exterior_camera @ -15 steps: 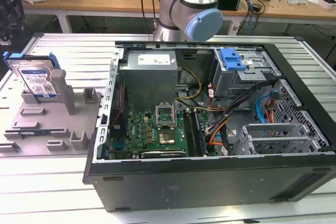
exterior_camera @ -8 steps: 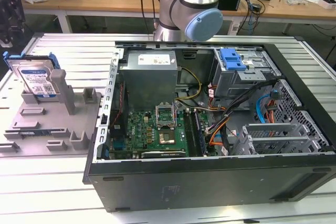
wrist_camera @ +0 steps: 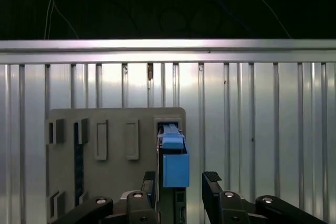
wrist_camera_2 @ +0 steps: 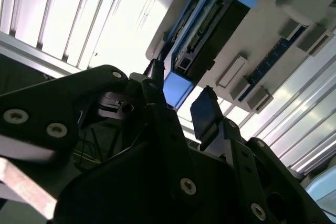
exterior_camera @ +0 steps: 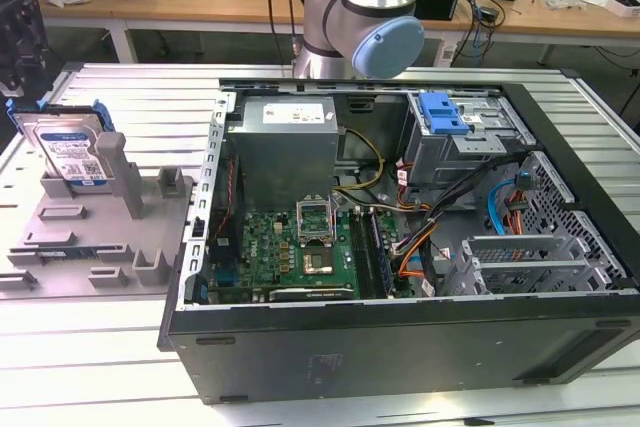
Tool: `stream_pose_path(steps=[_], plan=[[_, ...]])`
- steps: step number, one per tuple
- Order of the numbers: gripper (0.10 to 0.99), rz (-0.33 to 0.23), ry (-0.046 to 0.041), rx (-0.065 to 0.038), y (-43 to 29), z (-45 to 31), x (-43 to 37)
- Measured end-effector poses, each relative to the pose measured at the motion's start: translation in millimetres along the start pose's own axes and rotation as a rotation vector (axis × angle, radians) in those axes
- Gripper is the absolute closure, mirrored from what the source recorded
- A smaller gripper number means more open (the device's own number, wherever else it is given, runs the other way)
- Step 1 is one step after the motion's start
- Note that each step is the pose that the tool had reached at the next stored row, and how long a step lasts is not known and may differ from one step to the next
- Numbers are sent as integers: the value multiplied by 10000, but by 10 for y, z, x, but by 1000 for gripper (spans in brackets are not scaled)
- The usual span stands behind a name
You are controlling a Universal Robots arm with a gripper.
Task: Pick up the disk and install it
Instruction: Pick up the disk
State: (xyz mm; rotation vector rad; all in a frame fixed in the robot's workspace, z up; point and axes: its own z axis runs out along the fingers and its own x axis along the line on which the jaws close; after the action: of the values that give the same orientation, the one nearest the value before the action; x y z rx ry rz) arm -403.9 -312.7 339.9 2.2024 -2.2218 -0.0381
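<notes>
Disk stands on edge in a slot of the grey holder block, at the exterior view's left, on the ribbed metal table and just beside the opened computer case. In both wrist views the gripper is spread wide with one black finger on either side of the disk's blue carrier end, gripping nothing; whether either finger touches the carrier cannot be told
</notes>
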Motion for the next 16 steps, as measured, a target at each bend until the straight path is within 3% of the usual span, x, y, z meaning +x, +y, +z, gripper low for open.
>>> stream_pose_path(steps=[16], plan=[[604, -102, 4, -133, 8, 122, 33]])
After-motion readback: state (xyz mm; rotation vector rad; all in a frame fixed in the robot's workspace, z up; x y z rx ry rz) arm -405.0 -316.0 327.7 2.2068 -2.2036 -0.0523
